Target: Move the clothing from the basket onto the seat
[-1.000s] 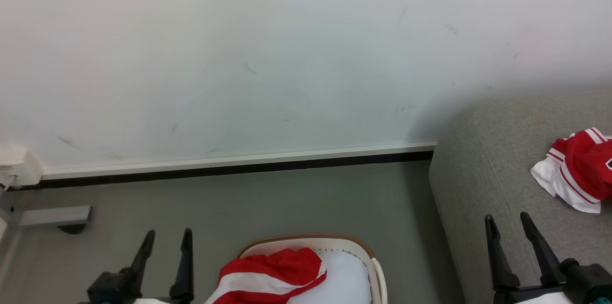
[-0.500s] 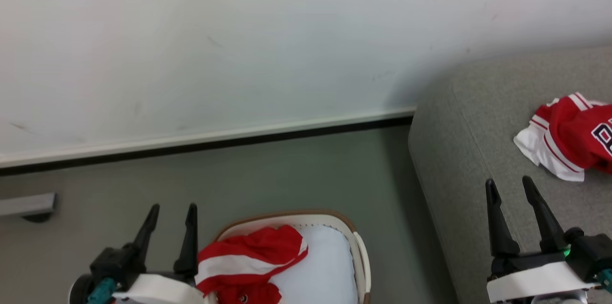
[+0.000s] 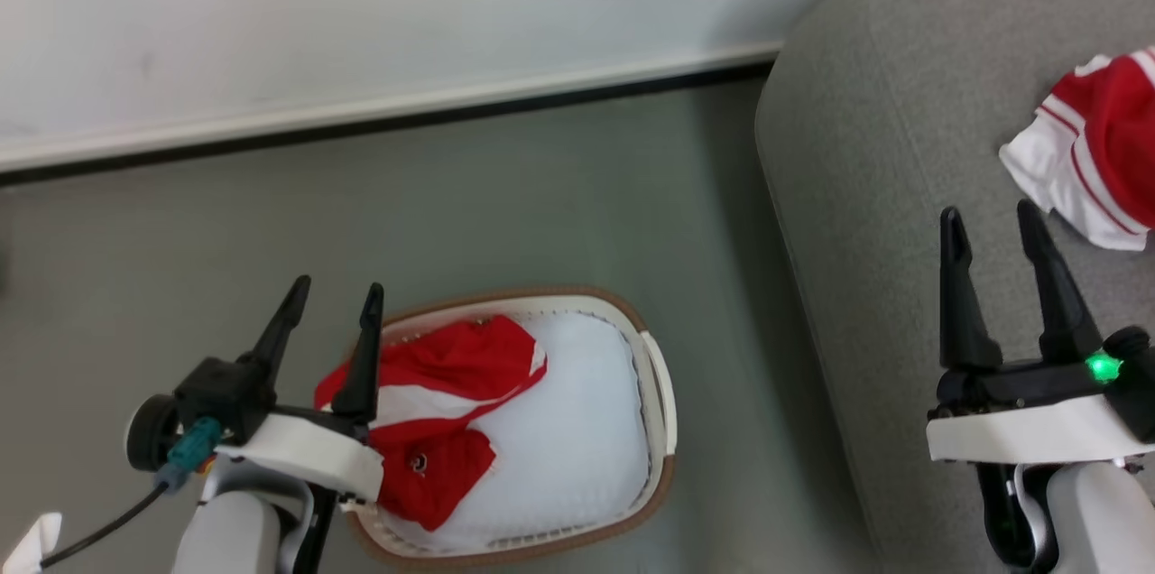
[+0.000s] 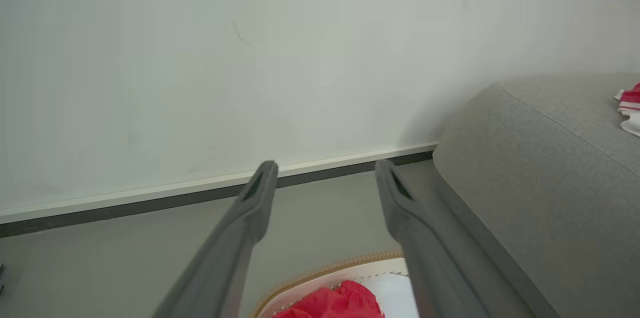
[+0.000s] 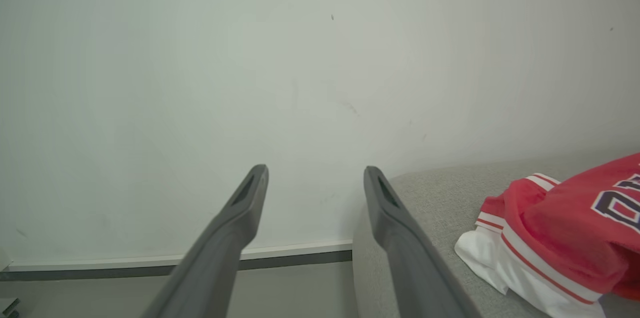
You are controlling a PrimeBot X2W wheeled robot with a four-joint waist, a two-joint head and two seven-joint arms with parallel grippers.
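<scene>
Off-white wall (image 3: 361,5) w/ faint scuff marks (image 5: 350,107), white skirting board (image 3: 379,105) w/ dark strip along its base, grey-green floor (image 3: 541,195) directly below.

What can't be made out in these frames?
Jersey on the seat: head view, cut off by the right edge; lettering cut off in the right wrist view too.
Red garment in the basket: head view, left part behind the left gripper.
Basket: left wrist view, cut off by the bottom edge.
</scene>
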